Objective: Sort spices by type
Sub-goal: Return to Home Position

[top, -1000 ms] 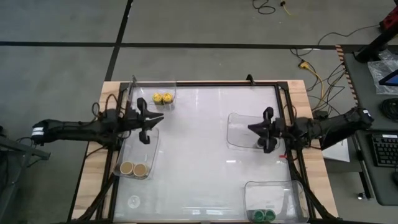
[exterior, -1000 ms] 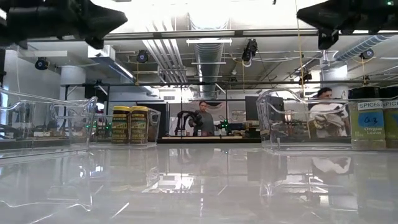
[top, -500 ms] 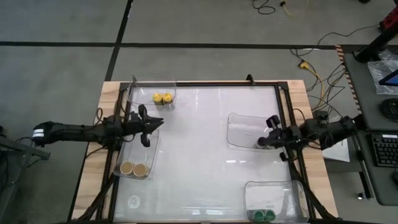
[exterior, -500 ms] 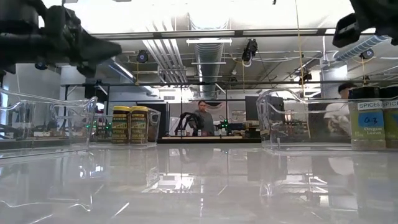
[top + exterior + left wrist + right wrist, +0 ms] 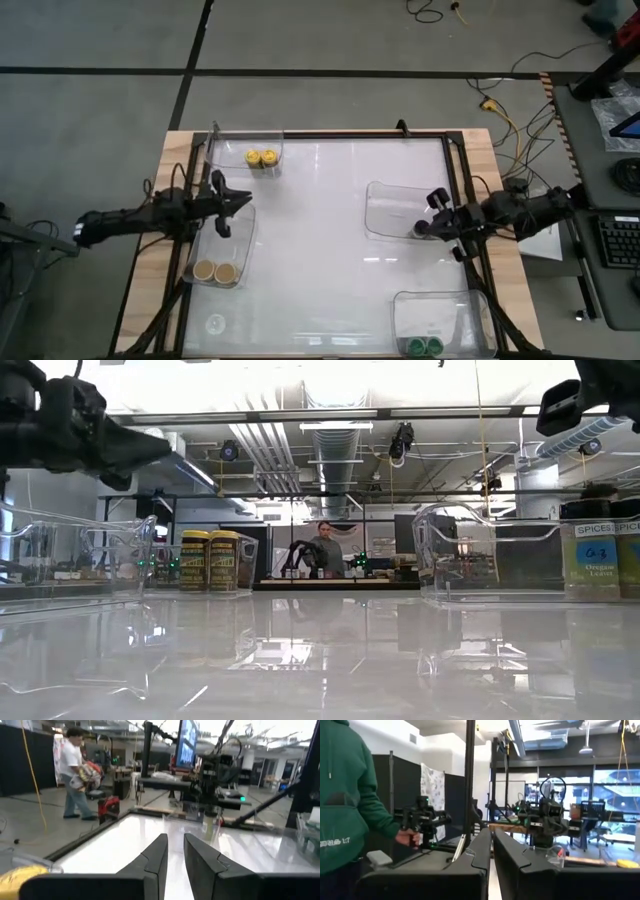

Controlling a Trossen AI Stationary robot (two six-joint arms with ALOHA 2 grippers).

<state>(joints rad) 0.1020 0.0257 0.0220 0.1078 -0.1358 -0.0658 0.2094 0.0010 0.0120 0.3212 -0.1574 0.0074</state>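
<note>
Glossy tabletop (image 5: 330,240); small, seemingly cylindrical jars (image 5: 253,157)

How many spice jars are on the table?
8: two yellow-lidded jars in the far left clear tray, two tan-lidded jars in the middle left tray, two dark-lidded jars in the middle right tray, two green-lidded jars in the near right tray. The right arm may hide more.

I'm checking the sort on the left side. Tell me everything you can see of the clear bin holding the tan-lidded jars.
The clear bin looks like transparent plastic: a rectangular tray with rounded corners, lying lengthwise by the left side of the table. Two tan-lidded jars stand upright side by side at its near end; the rest looks bare. The left end effector hangs over its far end, raised clear of the rim in the low view.
</note>
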